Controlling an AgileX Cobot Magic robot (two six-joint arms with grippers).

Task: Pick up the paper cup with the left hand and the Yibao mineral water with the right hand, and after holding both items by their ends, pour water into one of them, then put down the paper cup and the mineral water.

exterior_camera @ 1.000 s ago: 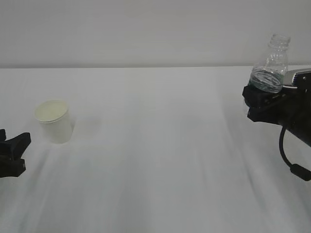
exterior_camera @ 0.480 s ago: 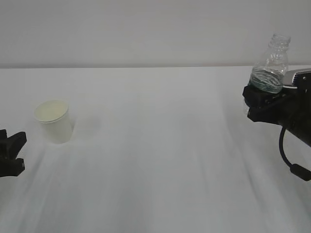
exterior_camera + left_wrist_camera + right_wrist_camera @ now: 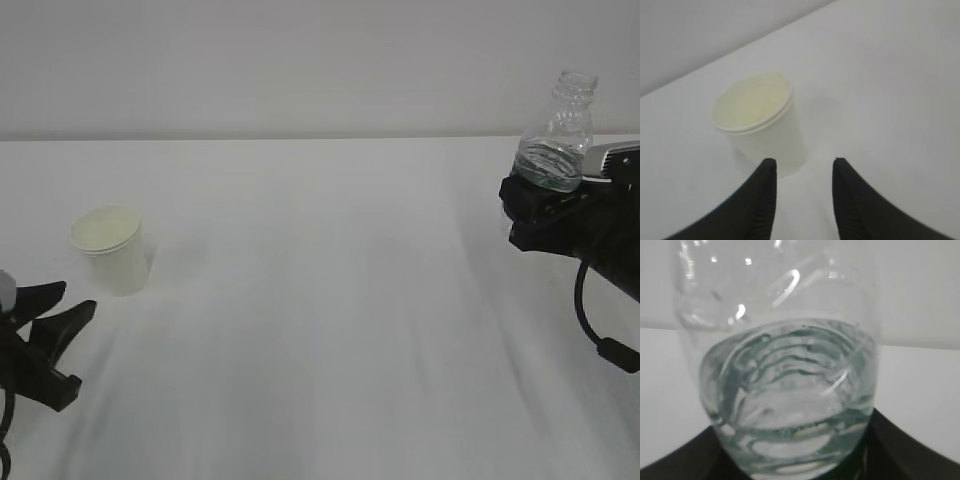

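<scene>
The paper cup [image 3: 108, 248] stands upright on the white table at the left, white with a pale cream inside. My left gripper [image 3: 77, 298] is low by the table just in front of it, open, with nothing between the fingers. In the left wrist view the paper cup [image 3: 759, 120] sits just ahead and slightly left of the left gripper [image 3: 804, 162]. The Yibao mineral water [image 3: 556, 132], a clear capless bottle partly filled, is held upright above the table at the right. My right gripper [image 3: 540, 205] is shut on its lower end. The bottle [image 3: 785, 365] fills the right wrist view, with the right gripper [image 3: 790, 462] round its base.
The white table [image 3: 320, 320] runs back to a straight far edge [image 3: 300, 138] against a pale wall. A black cable [image 3: 600, 335] loops below the right arm.
My left gripper has come further into view, swinging right toward the cup, and its jaws have narrowed. The right gripper and bottle have stayed still.
</scene>
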